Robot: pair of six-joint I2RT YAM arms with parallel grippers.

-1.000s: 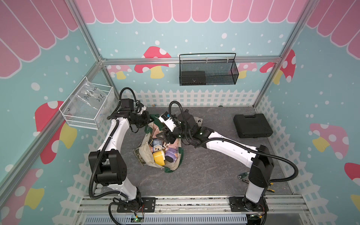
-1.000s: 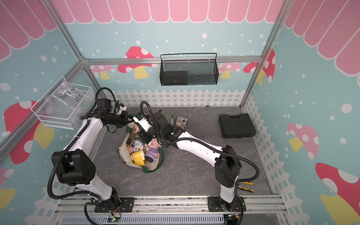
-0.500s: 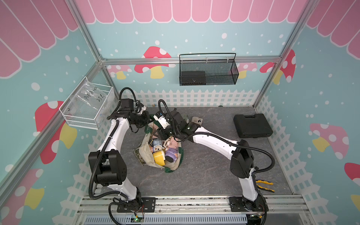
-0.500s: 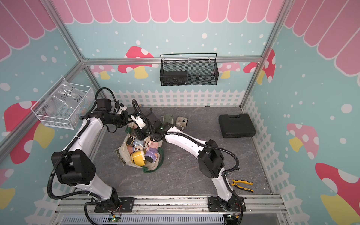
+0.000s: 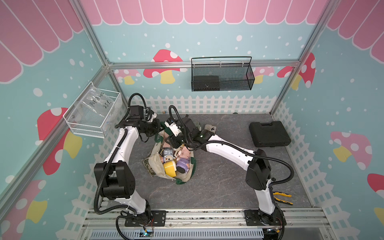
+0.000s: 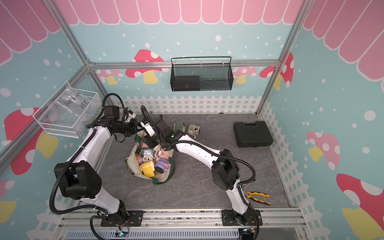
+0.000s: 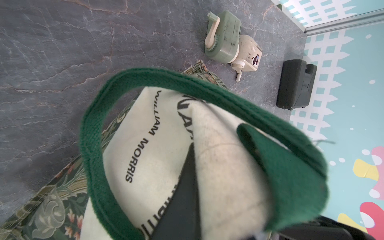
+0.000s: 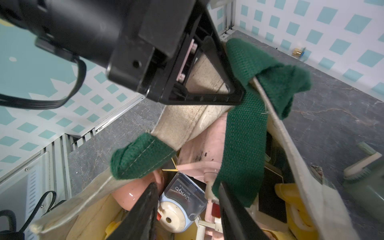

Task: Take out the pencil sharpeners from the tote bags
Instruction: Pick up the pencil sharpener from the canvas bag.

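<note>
The tote bag [image 5: 154,164] lies slumped mid-table, mouth up and crammed with pencil sharpeners [image 6: 148,168]; the yellow sharpener [image 5: 170,166] and purple sharpener [image 5: 182,164] fill its near end, at six o'clock of the opening; further in, toward twelve, the right gripper [image 8: 186,191] hangs over the blue sharpener [image 8: 187,209], jaws roughly half apart and empty, one finger on either side of it; just past that, at eleven o'clock of the bag, the left gripper [image 5: 159,131] is clamped tight on the cream rim beside the green strap [image 8: 243,145], lifting the mouth open.

The step, I judge, is seizing the blue sharpener; the strap dangles right against one right finger, so the descent should be straight down, and the jaws should close only once both fingers are below the strap and flat on the sharpener's sides; the left should hold the rim high and taut meanwhile; lift vertically, since neighbours crowd it.

Beyond the bag, at one o'clock, the green sharpener [image 6: 180,126] and cream sharpener [image 6: 194,129] already lie out on the table; that looks the sensible drop spot.
</note>
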